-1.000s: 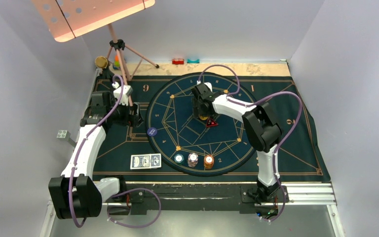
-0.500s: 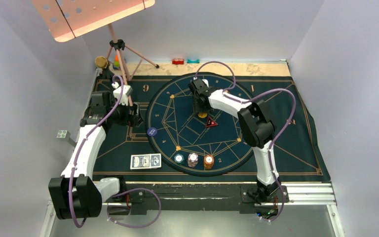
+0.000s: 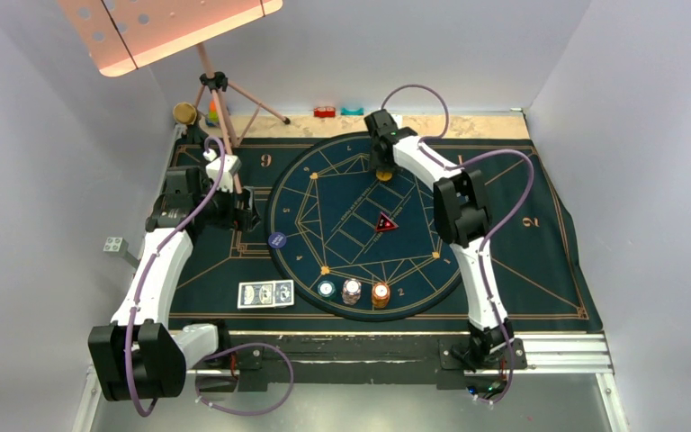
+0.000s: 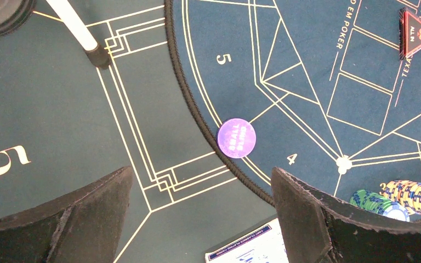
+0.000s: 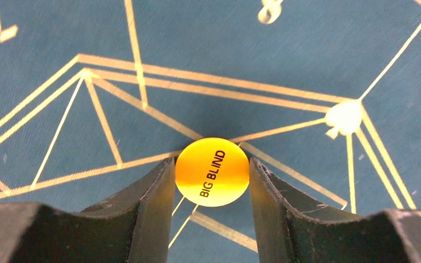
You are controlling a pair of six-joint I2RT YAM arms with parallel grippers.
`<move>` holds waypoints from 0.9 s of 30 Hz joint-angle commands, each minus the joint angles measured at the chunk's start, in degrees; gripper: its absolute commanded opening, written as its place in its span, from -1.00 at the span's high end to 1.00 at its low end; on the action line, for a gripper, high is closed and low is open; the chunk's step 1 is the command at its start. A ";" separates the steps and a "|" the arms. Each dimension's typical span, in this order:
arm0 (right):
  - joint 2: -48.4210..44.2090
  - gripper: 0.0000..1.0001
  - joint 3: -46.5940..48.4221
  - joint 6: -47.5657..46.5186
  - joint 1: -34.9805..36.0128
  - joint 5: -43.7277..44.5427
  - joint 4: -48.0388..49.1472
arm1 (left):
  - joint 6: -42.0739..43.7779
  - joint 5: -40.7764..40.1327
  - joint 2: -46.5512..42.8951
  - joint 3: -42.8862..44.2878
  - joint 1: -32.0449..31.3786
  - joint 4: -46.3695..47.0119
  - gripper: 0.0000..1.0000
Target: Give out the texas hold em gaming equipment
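At right wrist: right hand [image 5: 211,164] grips yellow disc [image 5: 212,171], "BIG BLIND" legible; overhead, unreadable. Left hand [image 4: 200,174] open.

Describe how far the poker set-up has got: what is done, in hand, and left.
Done, apparently: the purple disc sits at the round mat's left edge. In hand: the right arm's jaws clamp the yellow disc at the far side. Left: the cards and chip stacks wait undealt near the front; the left jaws hang open.
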 commanded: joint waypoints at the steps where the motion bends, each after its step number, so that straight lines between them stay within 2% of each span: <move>1: 2.19 0.42 6.82 0.95 -2.72 2.58 -2.76 | 0.82 0.34 -1.07 0.58 0.37 0.81 -0.99; 7: 5.39 0.38 12.11 0.32 -3.55 1.86 -4.52 | 0.91 0.61 -0.99 0.67 0.34 0.67 -0.99; 8: 5.18 0.26 11.70 0.48 -3.51 1.79 -4.50 | 0.94 0.61 -0.94 0.67 0.28 0.70 -0.99; 12: 2.61 -0.57 8.06 1.31 -3.53 2.56 -3.89 | 1.07 0.68 -0.93 0.67 0.31 0.59 -0.99; 13: 1.51 -0.73 6.54 1.39 -3.44 2.75 -3.62 | 1.07 0.66 -0.98 0.65 0.30 0.62 -0.99; 14: 0.10 -0.79 4.57 1.47 -3.48 3.16 -3.16 | 1.09 0.74 -0.94 0.67 0.35 0.53 -0.99; 18: -9.65 -0.88 -6.40 2.03 -2.54 3.66 0.87 | 1.36 1.30 -0.76 0.84 0.28 0.25 -0.99; 23: -22.86 -0.93 -24.86 1.52 2.54 0.45 6.94 | 1.48 1.19 -0.80 0.93 0.38 0.13 -0.99; 27: -27.39 -0.96 -34.97 0.52 7.79 -1.99 10.91 | 1.43 1.29 -0.73 0.88 0.30 0.07 -0.99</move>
